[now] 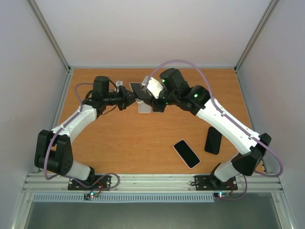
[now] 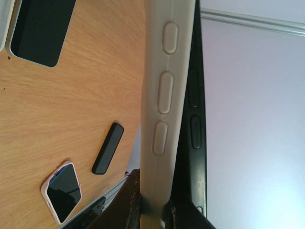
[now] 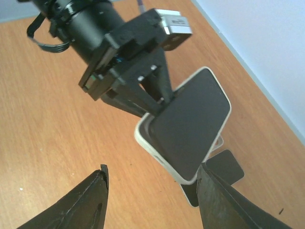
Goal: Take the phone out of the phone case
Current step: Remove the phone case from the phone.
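Right wrist: left tool [image 3: 156,106] grips phone case [image 3: 155,155] — phone [image 3: 190,124] lengthwise outward (right tool [image 3: 152,169] agape).

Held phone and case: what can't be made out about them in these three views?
- Left wrist view: the case, edge-on, hides the screen of the phone; the left gripper is cut off by the bottom edge.
- Top view: both too small, crowded by the right gripper; any gap unreadable.
- Right wrist view: flat items on the table lie partly under the phone; unidentifiable.
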`<state>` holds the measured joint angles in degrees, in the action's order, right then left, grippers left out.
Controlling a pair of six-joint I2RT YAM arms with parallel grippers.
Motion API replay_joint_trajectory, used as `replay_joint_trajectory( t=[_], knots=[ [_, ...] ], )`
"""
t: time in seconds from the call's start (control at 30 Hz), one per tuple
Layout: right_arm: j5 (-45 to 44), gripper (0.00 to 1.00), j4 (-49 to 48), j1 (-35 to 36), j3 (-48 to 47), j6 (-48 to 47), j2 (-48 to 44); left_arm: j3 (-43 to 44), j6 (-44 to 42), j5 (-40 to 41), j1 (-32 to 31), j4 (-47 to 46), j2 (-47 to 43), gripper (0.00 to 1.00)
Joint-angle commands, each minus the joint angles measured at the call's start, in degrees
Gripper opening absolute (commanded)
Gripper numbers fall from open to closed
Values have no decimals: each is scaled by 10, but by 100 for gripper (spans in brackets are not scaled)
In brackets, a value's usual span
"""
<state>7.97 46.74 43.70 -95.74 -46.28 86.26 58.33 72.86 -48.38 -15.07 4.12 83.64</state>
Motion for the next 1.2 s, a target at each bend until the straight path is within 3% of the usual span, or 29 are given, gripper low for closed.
replay_joint_trajectory(
  t=[0.0,0.37,1.17],
  knots=[
    [-77,52,-27,37,8,-52,19,8,30,-4,3,-56,-4,0],
    [-156,48,-75,70,7,-86,65,3,41,-5,3,-73,-6,0],
    [-234,43,-145,79,56,-168,96,-3,47,-11,-2,-85,-12,0]
  ],
)
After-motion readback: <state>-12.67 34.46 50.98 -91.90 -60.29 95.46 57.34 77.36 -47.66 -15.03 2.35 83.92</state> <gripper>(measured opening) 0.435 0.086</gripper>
